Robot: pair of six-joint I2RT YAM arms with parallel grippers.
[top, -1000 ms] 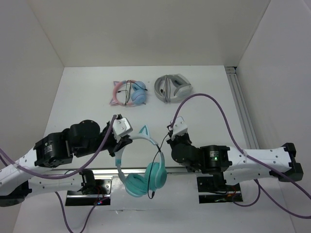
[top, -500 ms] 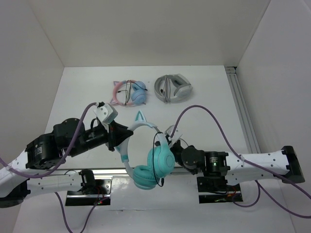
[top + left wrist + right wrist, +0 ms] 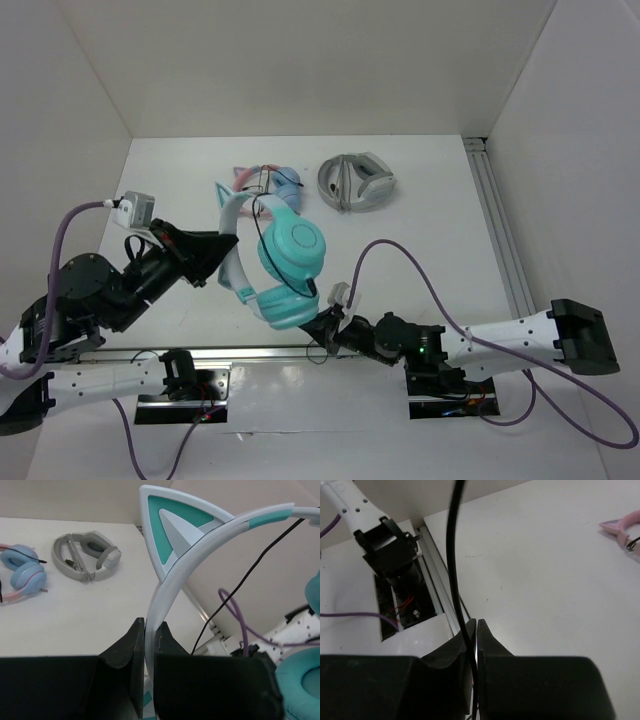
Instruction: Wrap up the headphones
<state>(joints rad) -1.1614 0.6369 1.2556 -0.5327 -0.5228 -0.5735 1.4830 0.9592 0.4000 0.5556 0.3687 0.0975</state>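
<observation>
Left claw point(image 3: 150, 630) is pinched nearly shut on the pale headband point(image 3: 172, 575) of the headphones point(image 3: 292, 250), with one finger pressed to each face of the band just below a teal-lined cat ear point(image 3: 172, 517). In the top view this claw point(image 3: 222, 243) holds the set up off the white table point(image 3: 430, 240), roughly mid-table and left of centre. One round teal ear cup faces the camera and the other sits below it, towards the near edge.

Behind them at the far side lie two other sets. The grey-and-white headphones point(image 3: 355, 182) rest in plain view, and the pink-and-blue headphones point(image 3: 22, 572) are partly covered in the top view by the raised teal set.

Right claw point(image 3: 474, 627) sits low near the table's front rail, just below the lower ear cup point(image 3: 322, 322). Its fingers are drawn to a narrow slit and nip the thin black cable point(image 3: 452, 555), which runs straight up out of them.
</observation>
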